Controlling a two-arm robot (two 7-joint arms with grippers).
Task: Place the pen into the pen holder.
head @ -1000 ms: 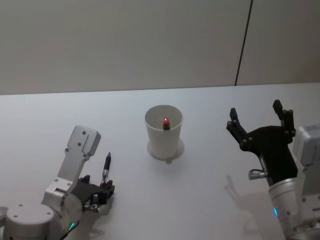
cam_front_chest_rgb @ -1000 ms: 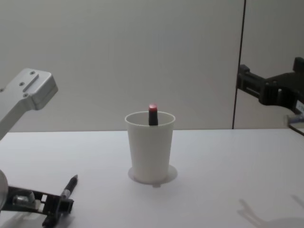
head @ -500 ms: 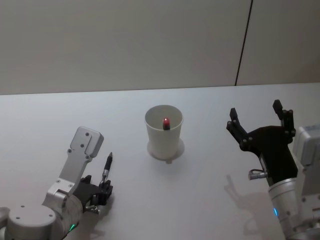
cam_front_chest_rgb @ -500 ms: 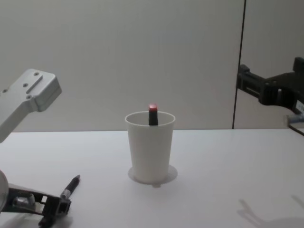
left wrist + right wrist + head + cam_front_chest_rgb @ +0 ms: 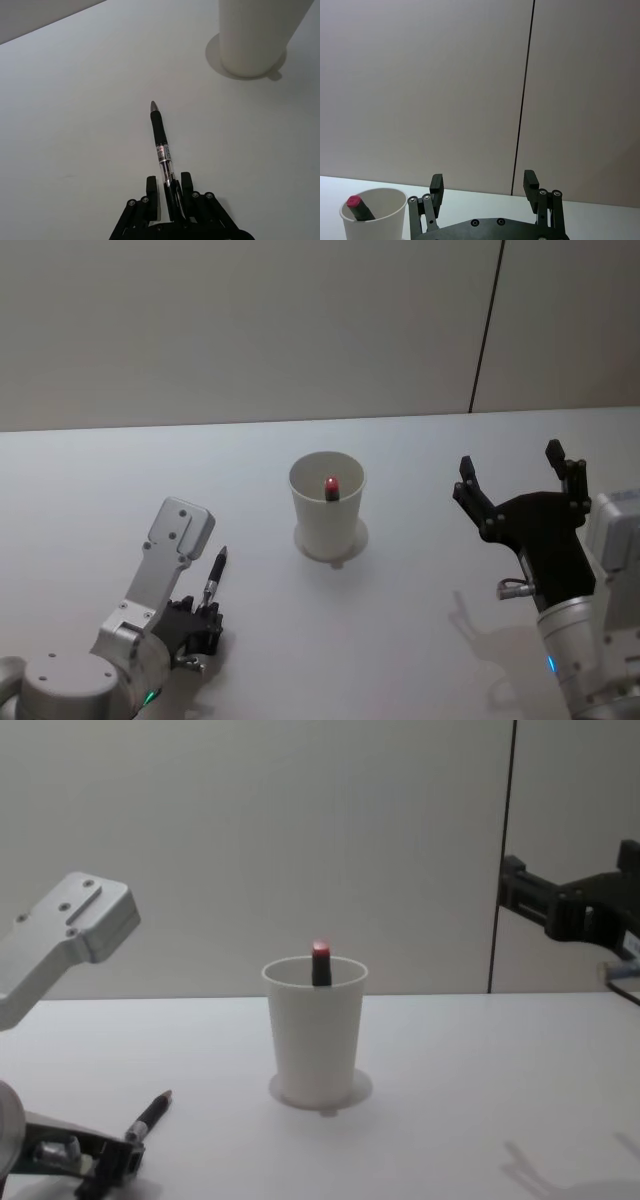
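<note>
The left gripper (image 5: 168, 186), jaws closing around the rear of the black pen (image 5: 160, 137), is low over the worktop (image 5: 100, 480), pen tip pointing forward. The paper-cup pen holder (image 5: 326, 527) stands ahead, rightward. The right gripper (image 5: 510, 468) hangs wide-jawed beyond it.

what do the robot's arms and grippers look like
Both are black with blocky, screw-studded fingers: left gripper, right gripper. The left arm is pale grey with a green light; the right arm is silver-grey with a blue light and a cable.
</note>
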